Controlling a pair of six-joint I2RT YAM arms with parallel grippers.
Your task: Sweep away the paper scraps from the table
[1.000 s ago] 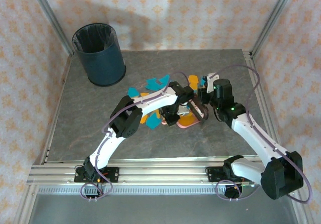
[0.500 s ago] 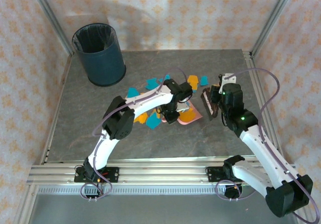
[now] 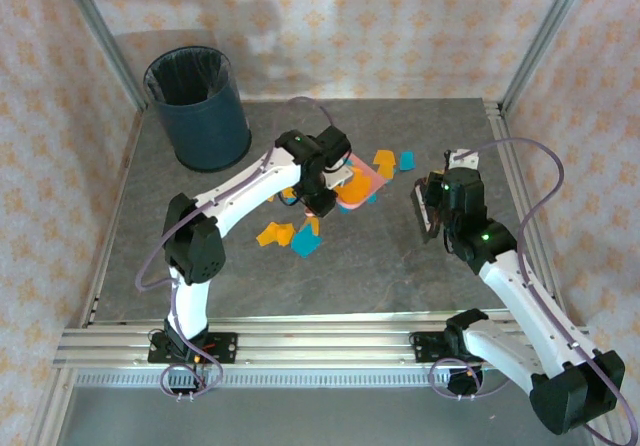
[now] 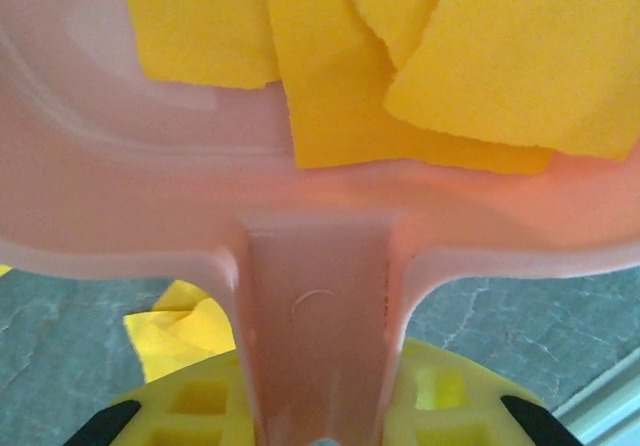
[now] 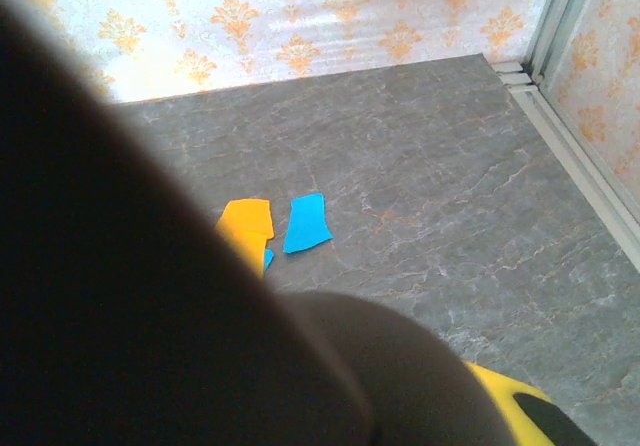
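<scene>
On the dustpan (image 4: 150,201), orange paper scraps (image 4: 340,96)

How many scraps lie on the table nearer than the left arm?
4: an orange scrap, a smaller orange scrap beside it, a third orange scrap, a teal scrap just nearer. The left arm may hide others.

Teal, orange paper scraps (image 3: 272,233) on table (image 3: 390,271)

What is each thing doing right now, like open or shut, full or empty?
Dustpan: held by its handle, carrying orange scraps.
Other scraps: lying loose on the table.
Bin: upright, open top.
Left jaws: shut on the dustpan.
Right jaws: shut on a dark tool.
</scene>
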